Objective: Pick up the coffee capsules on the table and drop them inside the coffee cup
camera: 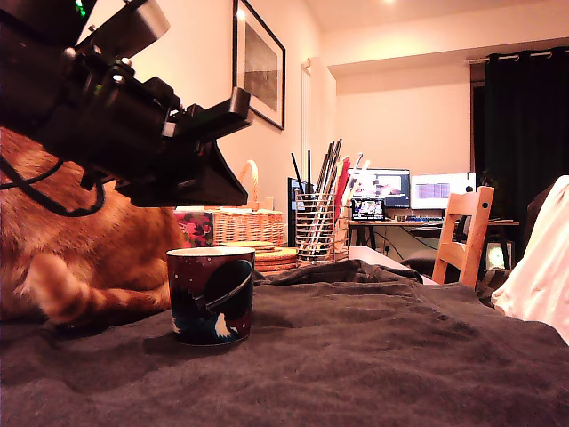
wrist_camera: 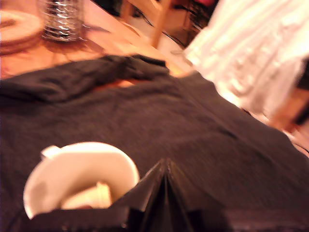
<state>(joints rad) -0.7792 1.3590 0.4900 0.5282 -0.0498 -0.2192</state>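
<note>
1. We see our black gripper (camera: 233, 169) hovering above the coffee cup (camera: 212, 294), which stands on the dark cloth of the tabletop (camera: 373, 356).
2. From the wrist view, our jaws are pressed together to a point, holding nothing.
3. A cream capsule (wrist_camera: 91, 195) lies inside the cup, at about five o'clock within its pale interior.
4. An orange furry animal (camera: 80, 240) lies at nine o'clock of the cup, and a wire mesh holder (camera: 315, 227) stands behind
</note>
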